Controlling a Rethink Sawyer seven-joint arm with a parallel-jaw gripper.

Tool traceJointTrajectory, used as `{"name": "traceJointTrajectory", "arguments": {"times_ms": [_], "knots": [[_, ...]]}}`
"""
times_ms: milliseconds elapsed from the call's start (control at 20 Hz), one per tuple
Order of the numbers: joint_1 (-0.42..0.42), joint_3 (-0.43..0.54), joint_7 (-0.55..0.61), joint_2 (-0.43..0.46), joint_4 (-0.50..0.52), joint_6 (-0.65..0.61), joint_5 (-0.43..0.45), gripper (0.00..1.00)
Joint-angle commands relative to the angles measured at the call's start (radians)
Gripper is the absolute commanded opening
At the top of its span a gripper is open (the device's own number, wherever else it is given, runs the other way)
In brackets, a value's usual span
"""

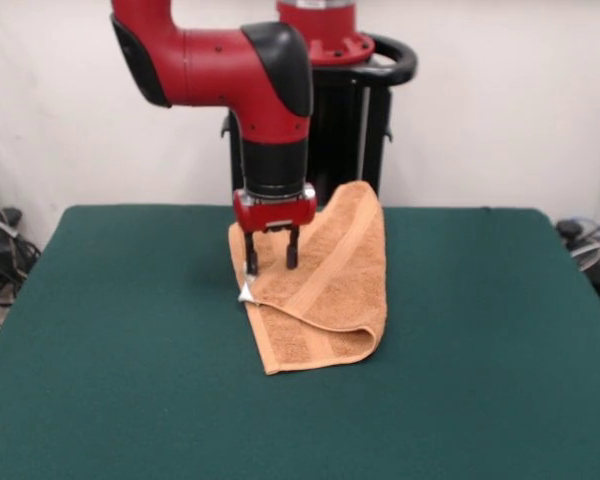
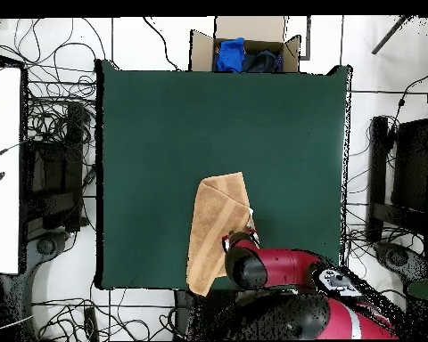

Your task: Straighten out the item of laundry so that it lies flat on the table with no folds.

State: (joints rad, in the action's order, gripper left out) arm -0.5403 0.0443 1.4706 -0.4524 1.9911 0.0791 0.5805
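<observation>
The orange-tan towel (image 1: pixel 325 290) lies folded over on itself on the green table (image 1: pixel 130 350), with a doubled edge at its near end and a woven band running along it. Its far end reaches the table's edge by the pedestal. A small white tag (image 1: pixel 245 292) sticks out at its left side. My gripper (image 1: pixel 271 262) points straight down over the towel's left edge, fingers apart, tips at the cloth. In the overhead view the towel (image 2: pixel 216 223) lies near the table's (image 2: pixel 164 134) bottom edge, and the arm covers most of the gripper (image 2: pixel 239 240).
A cardboard box (image 2: pixel 246 49) with blue and dark clothes stands beyond the table's far edge in the overhead view. Cables and equipment lie on the floor around the table. The robot's black pedestal (image 1: pixel 350 130) stands right behind the towel.
</observation>
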Motion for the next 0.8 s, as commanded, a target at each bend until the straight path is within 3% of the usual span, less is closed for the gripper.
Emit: {"name": "traceJointTrajectory", "arguments": {"times_ms": [50, 800], "knots": [[0.013, 0.065, 0.128, 0.046, -0.105, 0.022, 0.000, 1.00], [0.017, 0.073, 0.149, 0.082, -0.093, 0.060, -0.005, 1.00]]}}
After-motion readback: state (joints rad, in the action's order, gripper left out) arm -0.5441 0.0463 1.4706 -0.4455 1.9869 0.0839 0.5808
